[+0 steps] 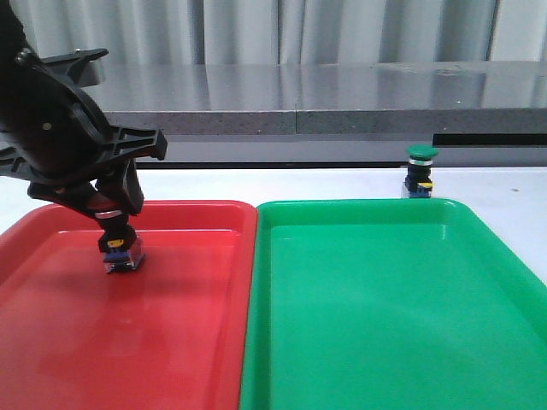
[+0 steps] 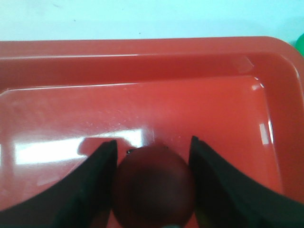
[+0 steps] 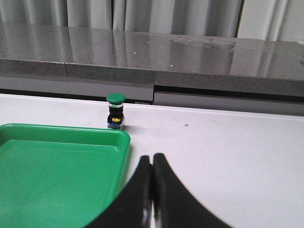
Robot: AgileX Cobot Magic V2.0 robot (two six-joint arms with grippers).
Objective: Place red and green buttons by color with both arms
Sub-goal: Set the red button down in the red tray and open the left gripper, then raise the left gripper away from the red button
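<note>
The red button (image 1: pixel 120 248) stands in the red tray (image 1: pixel 197 342), near the middle of its far side. My left gripper (image 1: pixel 112 215) reaches down over it, and both fingers touch its dark red cap (image 2: pixel 154 187) in the left wrist view. The gripper (image 2: pixel 153 142) is about half open around it. The green button (image 1: pixel 420 171) stands upright on the white table, just behind the green tray's (image 1: pixel 385 342) far right corner. It also shows in the right wrist view (image 3: pixel 116 110). My right gripper (image 3: pixel 152 159) is shut and empty over the table, right of the green tray (image 3: pixel 52 180), and is out of the front view.
The two trays lie side by side and touch at the middle. A grey ledge (image 1: pixel 342 111) runs along the back of the table behind the green button.
</note>
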